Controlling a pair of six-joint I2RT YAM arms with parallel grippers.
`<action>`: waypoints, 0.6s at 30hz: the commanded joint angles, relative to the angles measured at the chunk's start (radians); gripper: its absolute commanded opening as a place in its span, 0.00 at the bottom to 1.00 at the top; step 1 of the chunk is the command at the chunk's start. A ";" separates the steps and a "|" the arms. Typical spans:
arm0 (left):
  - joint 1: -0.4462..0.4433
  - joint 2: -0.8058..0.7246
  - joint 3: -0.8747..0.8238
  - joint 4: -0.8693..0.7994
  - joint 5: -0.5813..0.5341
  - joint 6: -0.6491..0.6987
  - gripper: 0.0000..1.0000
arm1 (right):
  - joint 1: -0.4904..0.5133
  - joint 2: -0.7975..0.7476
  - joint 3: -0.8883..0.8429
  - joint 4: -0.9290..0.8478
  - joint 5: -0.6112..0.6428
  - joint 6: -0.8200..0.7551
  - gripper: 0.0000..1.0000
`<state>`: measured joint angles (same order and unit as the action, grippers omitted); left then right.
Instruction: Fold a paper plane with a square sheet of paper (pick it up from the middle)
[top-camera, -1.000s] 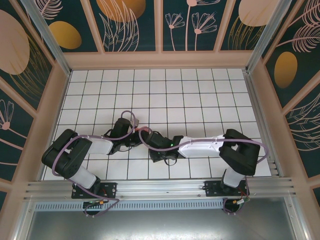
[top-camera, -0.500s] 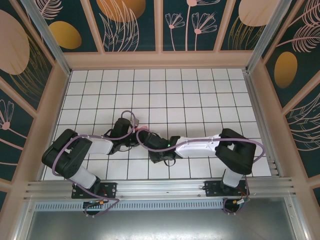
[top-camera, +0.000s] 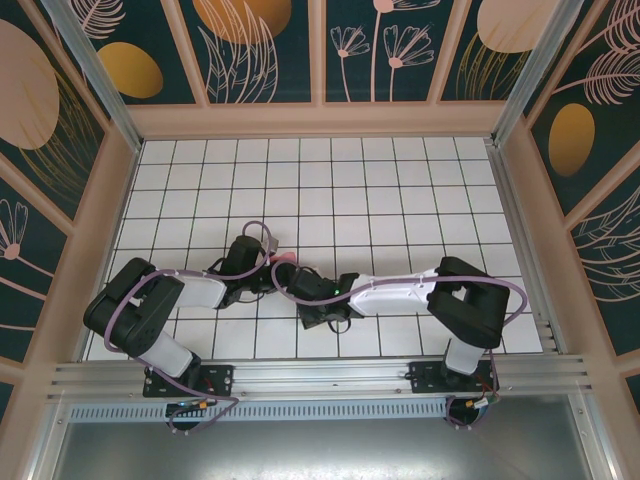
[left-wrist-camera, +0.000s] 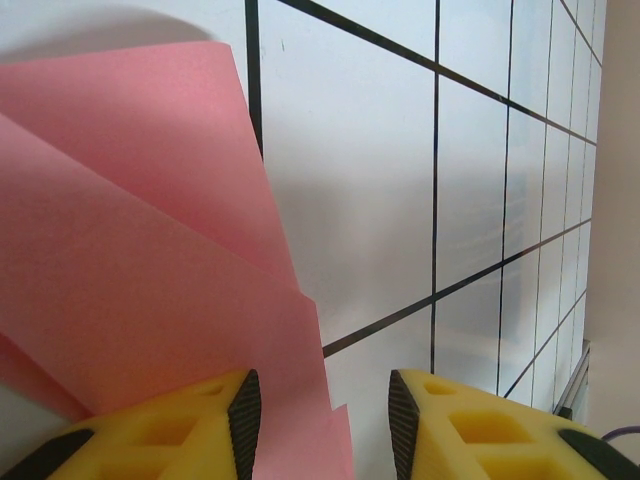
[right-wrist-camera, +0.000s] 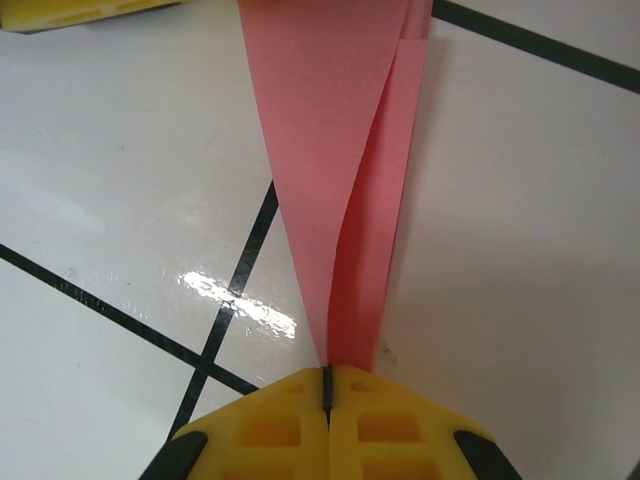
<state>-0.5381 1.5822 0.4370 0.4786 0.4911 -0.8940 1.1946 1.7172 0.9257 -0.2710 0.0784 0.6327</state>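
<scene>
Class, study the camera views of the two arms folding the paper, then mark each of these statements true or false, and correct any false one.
1. The right gripper is shut on the pink paper. True.
2. The left gripper has its jaws pressed tightly together. False: its yellow fingers stand apart, with a clear gap between them.
3. The pink paper lies as one flat, unfolded sheet. False: it is folded into layers that narrow toward the right gripper.
4. The table is white with dark grid lines. True.
</scene>
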 joint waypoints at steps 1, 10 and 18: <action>-0.016 0.099 -0.009 -0.094 -0.070 0.045 0.41 | -0.014 -0.054 -0.047 0.047 -0.056 -0.005 0.06; -0.016 0.105 -0.009 -0.090 -0.069 0.046 0.41 | -0.134 -0.255 -0.251 0.353 -0.232 0.132 0.42; -0.016 0.104 -0.009 -0.094 -0.068 0.047 0.41 | -0.190 -0.189 -0.236 0.413 -0.297 0.144 0.45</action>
<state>-0.5381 1.5841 0.4400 0.4744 0.4942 -0.8906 1.0092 1.4887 0.6720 0.0902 -0.1680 0.7616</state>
